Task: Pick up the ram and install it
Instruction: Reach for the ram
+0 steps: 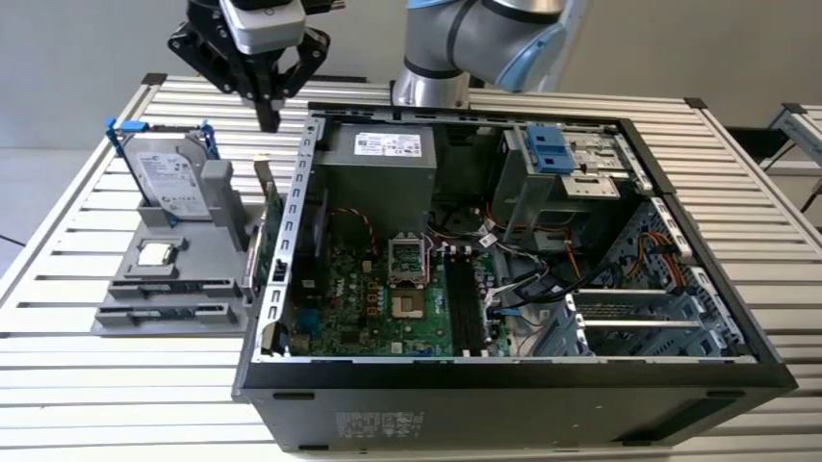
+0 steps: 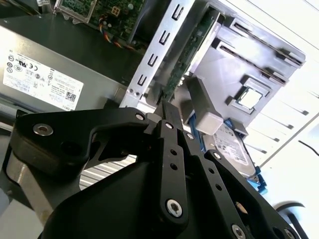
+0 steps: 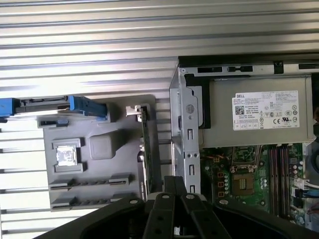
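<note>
Exterior view: arm cut off by top edge, upper body of gripper too. Computer case whole in frame. Front slots of grey holder too small to read; whether ram sat there, could not tell. Second wrist view: gripper links hid lower end of card and part of hard drive. First wrist view: motherboard cut by right and bottom edges, partly behind gripper.
</note>
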You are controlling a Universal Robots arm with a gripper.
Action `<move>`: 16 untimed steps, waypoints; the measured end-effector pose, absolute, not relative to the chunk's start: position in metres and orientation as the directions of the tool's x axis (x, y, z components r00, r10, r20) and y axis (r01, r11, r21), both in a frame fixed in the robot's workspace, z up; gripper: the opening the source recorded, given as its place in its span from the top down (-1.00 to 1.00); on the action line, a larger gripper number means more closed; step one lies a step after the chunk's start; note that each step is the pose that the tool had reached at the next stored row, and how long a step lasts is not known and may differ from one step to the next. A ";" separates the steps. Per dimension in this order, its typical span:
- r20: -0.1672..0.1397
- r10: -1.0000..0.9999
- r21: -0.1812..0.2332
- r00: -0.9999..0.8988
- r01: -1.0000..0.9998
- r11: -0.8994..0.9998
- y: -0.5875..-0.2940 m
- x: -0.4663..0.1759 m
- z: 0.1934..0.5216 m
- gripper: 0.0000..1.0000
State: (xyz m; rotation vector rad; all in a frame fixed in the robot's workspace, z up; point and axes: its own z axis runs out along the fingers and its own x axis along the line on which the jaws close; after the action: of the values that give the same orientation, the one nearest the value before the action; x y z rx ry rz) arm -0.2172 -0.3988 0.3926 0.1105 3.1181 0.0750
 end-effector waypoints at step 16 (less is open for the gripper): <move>-0.019 0.071 0.049 -0.997 0.070 0.996 -0.399 -0.229 0.393 1.00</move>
State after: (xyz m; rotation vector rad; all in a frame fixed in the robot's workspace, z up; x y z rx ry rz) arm -0.2290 -0.3988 0.3926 0.1105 3.1183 0.0750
